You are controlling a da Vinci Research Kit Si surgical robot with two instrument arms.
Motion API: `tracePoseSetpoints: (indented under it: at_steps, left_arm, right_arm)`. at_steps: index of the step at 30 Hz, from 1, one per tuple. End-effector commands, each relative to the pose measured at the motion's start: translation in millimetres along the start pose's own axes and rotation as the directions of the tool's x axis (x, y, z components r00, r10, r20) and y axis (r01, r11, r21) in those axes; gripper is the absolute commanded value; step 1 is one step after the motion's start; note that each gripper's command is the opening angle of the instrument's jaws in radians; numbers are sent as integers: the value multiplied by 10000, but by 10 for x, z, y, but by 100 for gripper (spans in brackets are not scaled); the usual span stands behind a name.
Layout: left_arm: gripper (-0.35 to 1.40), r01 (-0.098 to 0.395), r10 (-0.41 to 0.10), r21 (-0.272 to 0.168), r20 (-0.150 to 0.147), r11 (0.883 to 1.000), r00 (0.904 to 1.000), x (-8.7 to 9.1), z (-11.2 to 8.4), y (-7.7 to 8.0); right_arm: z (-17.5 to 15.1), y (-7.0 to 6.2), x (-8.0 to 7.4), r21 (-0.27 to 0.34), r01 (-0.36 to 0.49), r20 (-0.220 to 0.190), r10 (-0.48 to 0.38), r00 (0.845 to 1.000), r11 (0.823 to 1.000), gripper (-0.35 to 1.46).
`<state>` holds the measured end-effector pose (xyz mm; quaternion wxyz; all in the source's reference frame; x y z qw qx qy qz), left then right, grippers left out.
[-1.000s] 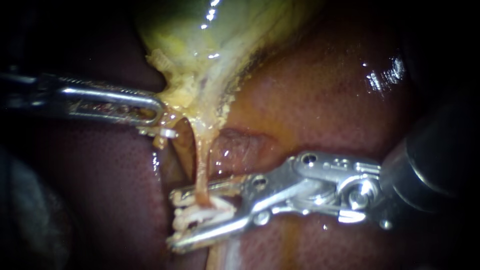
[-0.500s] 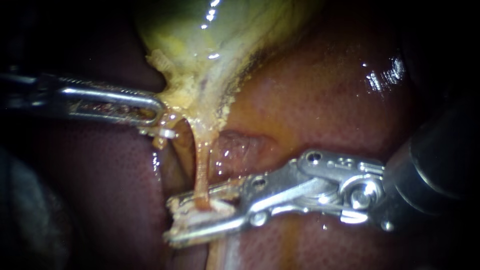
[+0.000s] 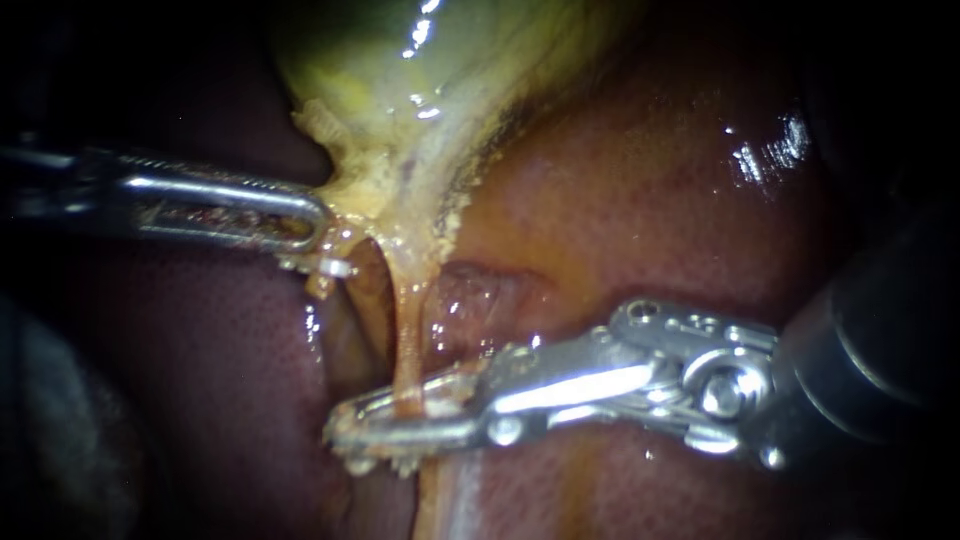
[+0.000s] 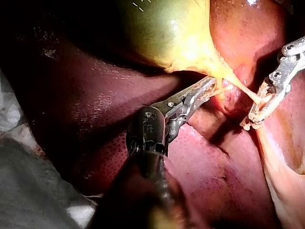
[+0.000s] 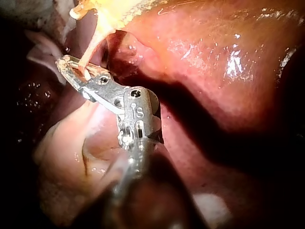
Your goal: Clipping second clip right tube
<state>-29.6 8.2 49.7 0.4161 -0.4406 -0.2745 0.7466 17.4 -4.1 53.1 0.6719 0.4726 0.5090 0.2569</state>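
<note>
The yellow-green gallbladder [image 3: 420,70] narrows to a thin orange tube [image 3: 408,335] that runs down over the liver [image 3: 640,200]. My right instrument [image 3: 385,428] reaches in from the right, and its long jaws lie almost together across the lower end of the tube, gripping it from both sides. Small white bits [image 3: 385,464] show just under those jaws. My left instrument [image 3: 300,225] holds the pale tissue at the gallbladder's neck, jaws shut on it. In the left wrist view its jaws [image 4: 209,88] grip beside the tube [image 4: 240,88]. In the right wrist view the right jaws [image 5: 74,69] clasp the tube [image 5: 90,55].
A small white piece [image 3: 337,267] sits just below the left jaws' tip. Wet dark red liver [image 4: 95,100] surrounds both instruments. Pale cloth [image 4: 28,191] lies beside the left instrument's shaft in the left wrist view.
The right instrument's jaws have closed from wide apart to almost together on the tube, squeezing the white clip between them. The left instrument has stayed still.
</note>
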Motion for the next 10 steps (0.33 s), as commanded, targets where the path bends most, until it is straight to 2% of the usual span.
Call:
tracePoseSetpoints:
  at_steps: [1, 10]
  left_arm:
    - [-35, -2, 2, -1, -3, 10000, 10000, 0, 0, 0]
    - [-35, -6, 6, -1, -3, 10000, 10000, 0, 1, -2]
  right_arm:
    - [0, 0, 0, -6, 22, -2, -22, 10000, 10000, -35]
    - [2, 3, -4, -16, 48, 10, -48, 10000, 10000, -35]
